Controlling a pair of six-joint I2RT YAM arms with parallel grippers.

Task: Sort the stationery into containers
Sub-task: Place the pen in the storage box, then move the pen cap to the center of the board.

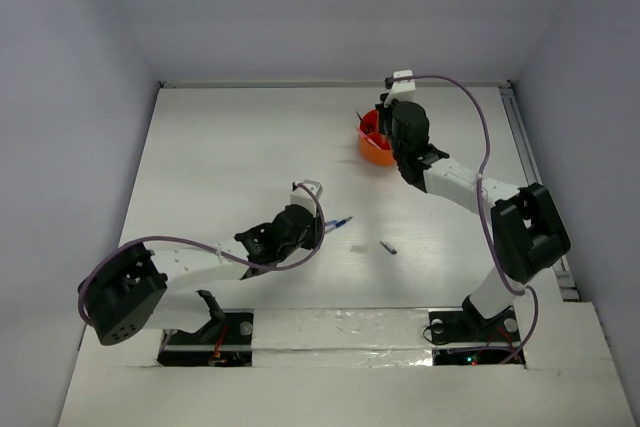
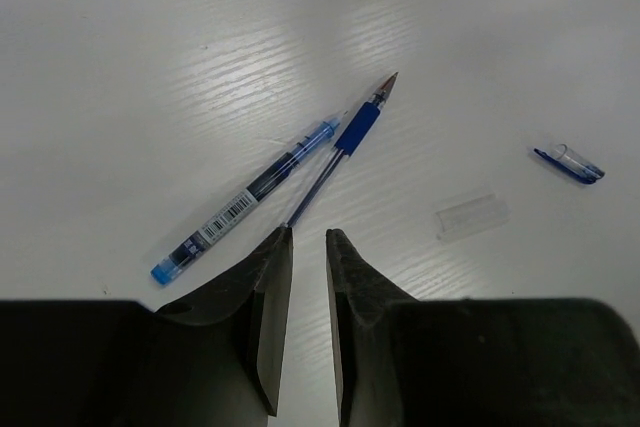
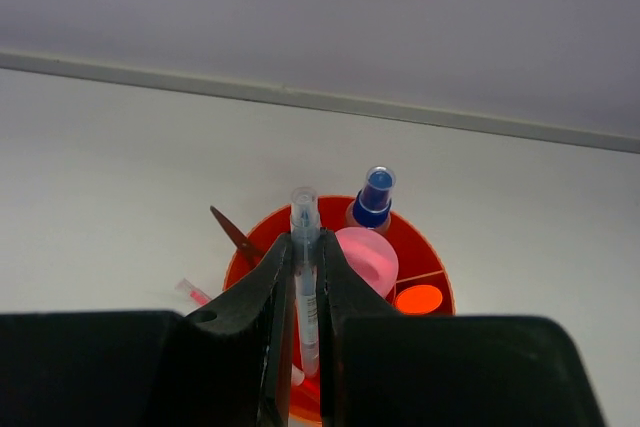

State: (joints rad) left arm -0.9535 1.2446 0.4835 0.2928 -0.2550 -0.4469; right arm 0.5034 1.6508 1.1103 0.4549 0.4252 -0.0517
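Your right gripper (image 3: pixel 304 252) pinches a clear pen (image 3: pixel 303 209) tight, right above the orange tub (image 3: pixel 412 247).
Your left gripper (image 2: pixel 309 237) has its jaws a tiny bit apart with nothing between them, beside two blue pens (image 2: pixel 262 179) lying side by side on the table (image 2: pixel 150 47).

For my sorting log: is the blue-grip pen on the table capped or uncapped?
Uncapped. The blue-grip pen shows a bare tip, and a blue cap lies apart from it on the table.

My left arm (image 1: pixel 190 262) lies low, angled toward the middle, left gripper (image 2: pixel 310 234) fingers a narrow gap apart. My right arm (image 1: pixel 460 182) reaches far, right gripper (image 3: pixel 303 239) fingers clamped on a thin pen (image 3: pixel 304 292).
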